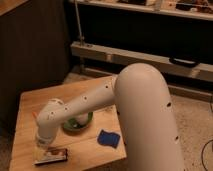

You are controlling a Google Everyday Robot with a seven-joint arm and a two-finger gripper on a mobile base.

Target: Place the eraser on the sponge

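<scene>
The eraser (pixel 50 156), a flat black block with a white face, lies near the front left edge of the wooden table (pixel 35 102). My gripper (pixel 42 143) hangs at the end of the white arm just above the eraser's left end, open and holding nothing. The sponge (pixel 108 138), a small dark blue pad, lies flat on the table to the right of the eraser, near the front edge. The arm's big white elbow covers the table's right side.
A green round plate (pixel 85 122) sits behind the eraser and left of the sponge, partly under the arm. A sliver of orange (pixel 34 115) shows beside the wrist. Dark shelving and a metal rail stand behind the table.
</scene>
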